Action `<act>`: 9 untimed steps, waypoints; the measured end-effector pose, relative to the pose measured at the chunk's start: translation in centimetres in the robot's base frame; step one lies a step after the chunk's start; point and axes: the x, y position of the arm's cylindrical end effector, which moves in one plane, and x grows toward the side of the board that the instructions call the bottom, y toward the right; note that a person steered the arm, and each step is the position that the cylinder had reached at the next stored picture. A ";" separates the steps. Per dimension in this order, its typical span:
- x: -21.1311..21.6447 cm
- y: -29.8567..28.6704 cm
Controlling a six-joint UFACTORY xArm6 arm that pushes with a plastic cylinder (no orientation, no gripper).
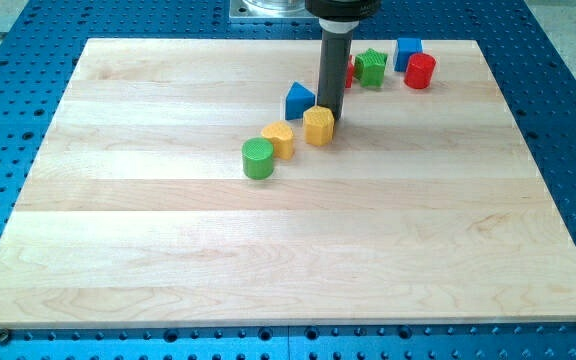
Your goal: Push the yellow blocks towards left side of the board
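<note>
Two yellow blocks lie near the board's middle top: a yellow hexagonal block [319, 126] and a second yellow block [279, 139] just to its lower left. My tip [330, 113] is at the upper right edge of the yellow hexagonal block, touching or nearly touching it. The dark rod rises from there to the view's top. A green cylinder [258, 158] sits at the lower left of the second yellow block, close against it. A blue triangular block [300, 100] stands just left of the rod.
At the top right are a green star-like block [372, 67], a blue block [408, 52] and a red cylinder [420, 71]. A red block [349, 72] shows partly behind the rod. The wooden board [168, 250] lies on a blue perforated table.
</note>
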 end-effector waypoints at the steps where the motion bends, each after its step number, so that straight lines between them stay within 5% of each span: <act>1: 1.1 -0.4; 4: 8.1 2.1; 7: 1.6 -18.4; 9: -5.3 -14.1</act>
